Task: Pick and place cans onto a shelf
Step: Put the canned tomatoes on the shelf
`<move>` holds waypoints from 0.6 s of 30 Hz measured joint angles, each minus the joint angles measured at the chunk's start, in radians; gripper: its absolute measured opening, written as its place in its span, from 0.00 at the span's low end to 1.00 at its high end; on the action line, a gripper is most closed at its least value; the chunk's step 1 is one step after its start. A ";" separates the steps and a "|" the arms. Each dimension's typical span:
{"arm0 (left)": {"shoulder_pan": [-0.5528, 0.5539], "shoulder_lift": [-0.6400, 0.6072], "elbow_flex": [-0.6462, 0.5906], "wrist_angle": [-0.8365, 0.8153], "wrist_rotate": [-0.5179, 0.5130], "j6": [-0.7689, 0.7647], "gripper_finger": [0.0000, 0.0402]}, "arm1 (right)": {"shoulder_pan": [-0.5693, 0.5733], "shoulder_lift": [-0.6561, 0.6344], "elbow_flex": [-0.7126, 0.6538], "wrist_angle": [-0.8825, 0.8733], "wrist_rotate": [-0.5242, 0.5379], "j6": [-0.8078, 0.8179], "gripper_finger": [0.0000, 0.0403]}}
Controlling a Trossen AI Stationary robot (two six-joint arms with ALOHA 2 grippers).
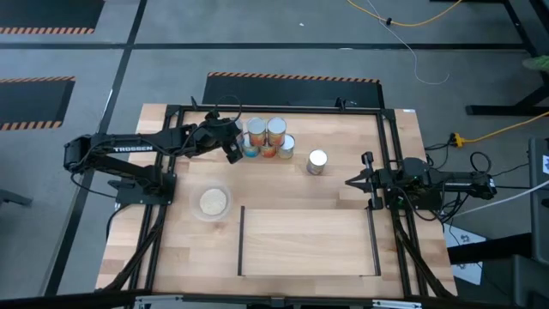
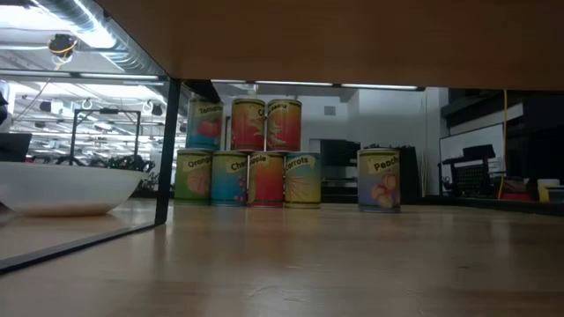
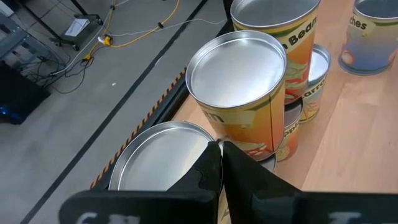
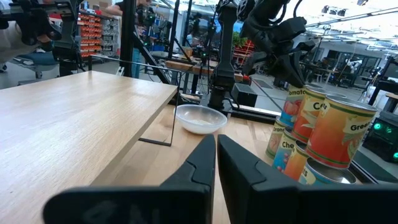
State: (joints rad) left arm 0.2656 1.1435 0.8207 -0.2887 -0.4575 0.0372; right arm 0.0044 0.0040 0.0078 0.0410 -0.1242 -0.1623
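Left gripper [image 1: 233, 154] upper centre of high view, fingers closed, empty, seemingly just above stacked cans [image 1: 266, 137]. Right gripper [image 1: 352, 182] closed, empty, centre right. Shelf [image 1: 309, 242] bare.

The cans [image 3: 239, 93] have smooth, brushed-looking metal tops with a soft silver sheen, and their sides are wrapped in glossy printed labels in orange, yellow and blue. The table [image 1: 343, 146] and the shelf [image 1: 309, 242] are pale wood with a smooth matt finish and visible grain, the shelf edged by thin matt black bars. The left gripper [image 3: 220, 163] looks like matt black plastic, and the dish [image 4: 200, 118] is smooth and glossy.
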 joint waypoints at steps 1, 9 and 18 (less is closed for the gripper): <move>0.000 0.000 0.000 0.000 -0.001 0.000 0.00 | 0.000 0.000 0.000 0.000 0.000 0.000 0.06; 0.000 0.000 -0.001 0.002 -0.027 0.016 0.00 | 0.000 0.000 0.000 0.000 0.000 0.000 0.06; 0.000 -0.005 -0.001 0.020 -0.028 0.026 0.00 | 0.000 0.000 0.000 0.000 0.000 0.000 0.06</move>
State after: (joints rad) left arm 0.2653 1.1387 0.8200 -0.2686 -0.4850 0.0635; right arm 0.0042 0.0036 0.0078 0.0411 -0.1242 -0.1623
